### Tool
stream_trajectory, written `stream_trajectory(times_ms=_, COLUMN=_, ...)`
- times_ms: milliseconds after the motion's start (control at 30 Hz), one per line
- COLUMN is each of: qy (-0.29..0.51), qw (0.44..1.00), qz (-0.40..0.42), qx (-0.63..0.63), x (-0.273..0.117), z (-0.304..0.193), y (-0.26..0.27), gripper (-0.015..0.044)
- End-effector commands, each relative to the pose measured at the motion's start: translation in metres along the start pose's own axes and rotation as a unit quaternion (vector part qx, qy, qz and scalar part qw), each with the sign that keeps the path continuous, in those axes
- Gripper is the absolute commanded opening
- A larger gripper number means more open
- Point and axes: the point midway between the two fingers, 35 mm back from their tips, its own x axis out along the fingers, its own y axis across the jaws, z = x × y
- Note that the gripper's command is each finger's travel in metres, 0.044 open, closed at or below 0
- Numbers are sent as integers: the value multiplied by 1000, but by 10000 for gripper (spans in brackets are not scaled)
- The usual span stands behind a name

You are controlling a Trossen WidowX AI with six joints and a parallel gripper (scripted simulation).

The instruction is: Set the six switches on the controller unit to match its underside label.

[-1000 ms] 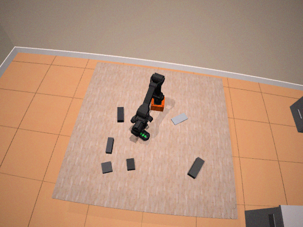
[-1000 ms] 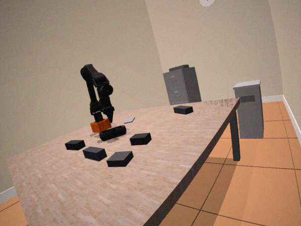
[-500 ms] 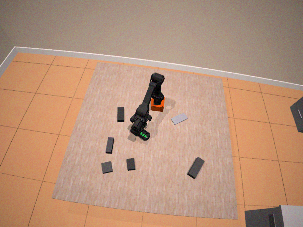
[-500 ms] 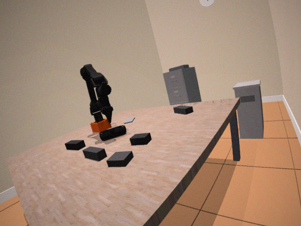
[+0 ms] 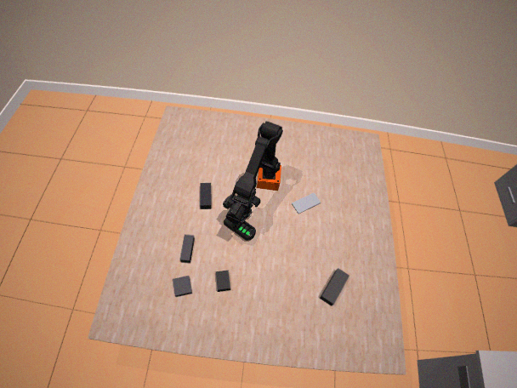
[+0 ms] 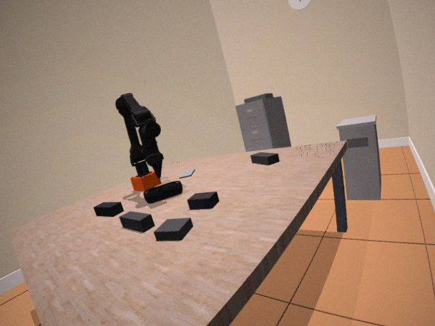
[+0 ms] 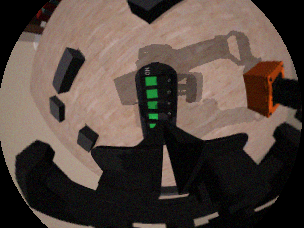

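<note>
- Unit (image 5: 240, 231) (image 6: 163, 191) (image 7: 161, 97): on the bench (image 5: 276, 323) (image 6: 125, 272) (image 7: 115, 45), switches up, so label out of sight. Sits just out from the orange base (image 5: 269, 185) (image 6: 139, 184) (image 7: 256, 92), nearer to it than most of the blocks.
- Claw (image 5: 241, 222) (image 6: 159, 177) (image 7: 162, 124): narrow, fingers together, nothing in it. Tips are close over the unit; can't tell if they touch.
- Key relation: in the wrist view the unit's long axis runs nearly straight out from the tips, "ON" lettering at the far end. In the top view it slants, one end under the wrist, the other toward lower right. One arm only, so no choice of hand.
- Next move likely needs the tips lined up over that axis for pressing, or the fingers opened across it for a turn to read the label. Off-axis, they'd hit a neighbouring rocker.
- Count: one unit, one arm, five dark blocks (image 5: 205, 196) (image 6: 108, 209) (image 7: 152, 7), one pale plate (image 5: 306, 203) (image 6: 187, 174).
- Switches: six per task. Wrist view shows five green patches, the nearest partly cut off by the fingers; sixth hidden. Match to label: can't tell.
</note>
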Motion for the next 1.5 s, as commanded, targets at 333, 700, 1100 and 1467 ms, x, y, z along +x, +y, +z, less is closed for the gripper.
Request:
stream_trajectory(times_ms=333, qy=-2, qw=997, qz=78, qx=1, x=24, z=1, y=-47, gripper=0)
stream_trajectory(times_ms=700, qy=-2, qw=997, qz=78, qx=1, x=40, z=1, y=-47, gripper=0)
stream_trajectory(times_ms=1100, qy=-2, qw=997, qz=78, qx=1, x=64, z=1, y=-48, gripper=0)
stream_trajectory(times_ms=1467, qy=-2, qw=997, qz=78, qx=1, x=72, z=1, y=-50, gripper=0)
